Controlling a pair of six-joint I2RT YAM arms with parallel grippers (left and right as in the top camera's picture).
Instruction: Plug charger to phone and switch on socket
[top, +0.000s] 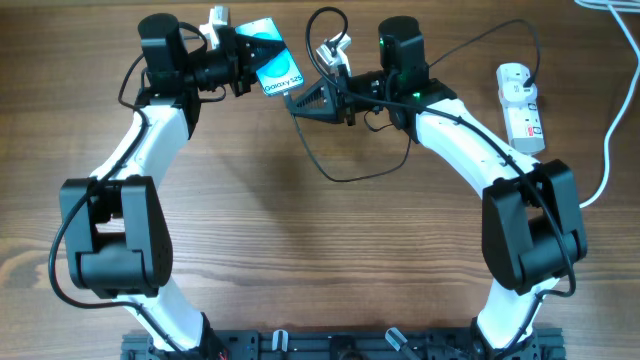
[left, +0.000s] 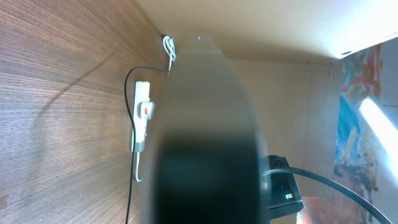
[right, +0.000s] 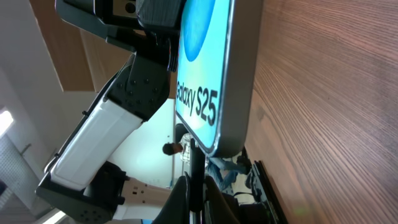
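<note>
My left gripper (top: 243, 57) is shut on the phone (top: 272, 62) and holds it raised at the back of the table, teal face up, with its "Galaxy S25" end toward my right gripper (top: 297, 101). The right gripper is shut on the charger's plug (right: 194, 163). In the right wrist view the plug's tip meets the bottom edge of the phone (right: 214, 68); I cannot tell how deep it sits. The black cable (top: 335, 176) loops over the table toward the white socket (top: 521, 108) at the right. In the left wrist view the phone (left: 205, 124) is a close blur hiding the fingers.
A thick white cord (top: 611, 140) runs from the socket along the right edge. The socket also shows in the left wrist view (left: 142, 116). The left arm (right: 118, 130) fills the left of the right wrist view. Bare wooden tabletop (top: 320, 260) lies in front.
</note>
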